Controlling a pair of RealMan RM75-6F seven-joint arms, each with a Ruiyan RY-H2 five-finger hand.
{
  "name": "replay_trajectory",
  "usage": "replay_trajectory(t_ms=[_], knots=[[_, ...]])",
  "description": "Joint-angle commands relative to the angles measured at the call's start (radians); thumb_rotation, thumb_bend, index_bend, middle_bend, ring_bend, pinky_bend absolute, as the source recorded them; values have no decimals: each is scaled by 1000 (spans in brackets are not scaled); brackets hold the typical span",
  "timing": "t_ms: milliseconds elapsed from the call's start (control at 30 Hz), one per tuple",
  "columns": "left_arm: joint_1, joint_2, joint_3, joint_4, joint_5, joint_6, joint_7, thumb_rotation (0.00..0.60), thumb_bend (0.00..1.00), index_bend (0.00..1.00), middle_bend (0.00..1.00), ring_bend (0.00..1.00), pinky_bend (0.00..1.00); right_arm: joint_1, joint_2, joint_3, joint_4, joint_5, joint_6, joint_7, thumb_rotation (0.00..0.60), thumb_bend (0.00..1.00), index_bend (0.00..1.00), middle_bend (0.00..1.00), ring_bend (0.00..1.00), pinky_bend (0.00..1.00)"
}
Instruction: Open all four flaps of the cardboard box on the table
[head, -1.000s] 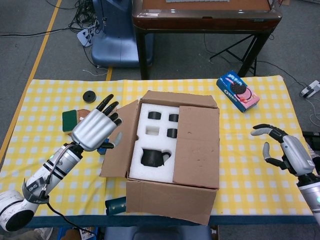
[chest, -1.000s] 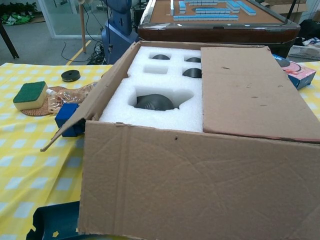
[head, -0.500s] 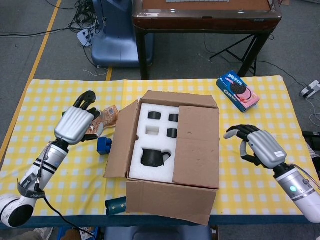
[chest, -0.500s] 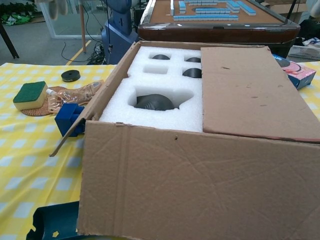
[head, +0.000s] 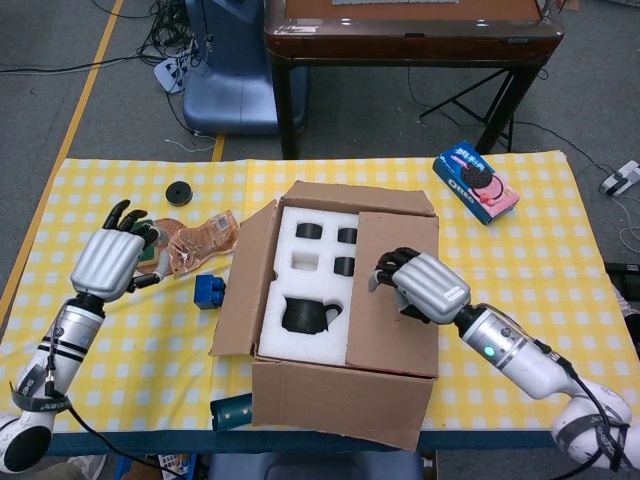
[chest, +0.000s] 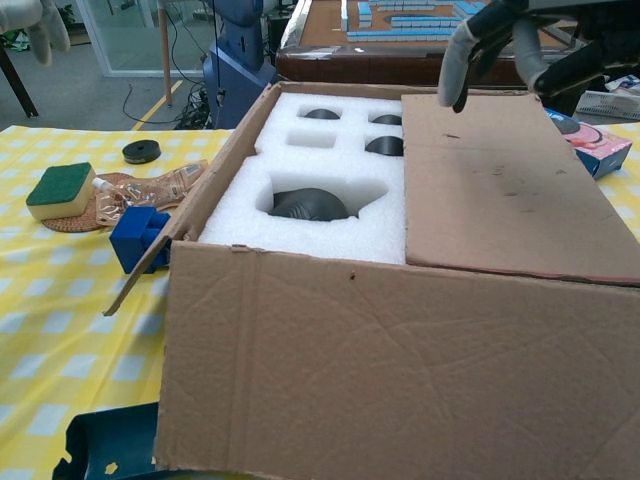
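Fingers (head: 388, 262) of right hand (head: 425, 286) — curled above closed flap (head: 395, 290) of cardboard box (head: 330, 395)

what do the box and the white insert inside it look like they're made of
Cardboard box: brown corrugated cardboard by the look, matte, with creases and dents on the front wall. White insert: likely rigid foam, matte and slightly grainy, with neatly cut pockets holding dark pieces.

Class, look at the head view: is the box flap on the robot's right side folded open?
No, the right flap lies flat over the foam, under the right hand.
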Motion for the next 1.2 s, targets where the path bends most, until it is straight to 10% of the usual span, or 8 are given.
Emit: replay_trajectory(t_ms=[33, 1200], knots=[[37, -16, 12, 21, 59, 32, -34, 112, 571, 440, 429, 159, 0, 44, -52, 6, 38, 16, -37, -40, 600, 1000, 391, 385, 216, 213], [125, -89, -4, 112, 185, 10, -119, 114, 571, 442, 429, 158, 0, 156, -210, -76, 189, 26, -48, -231, 600, 1000, 471, 461, 221, 213]])
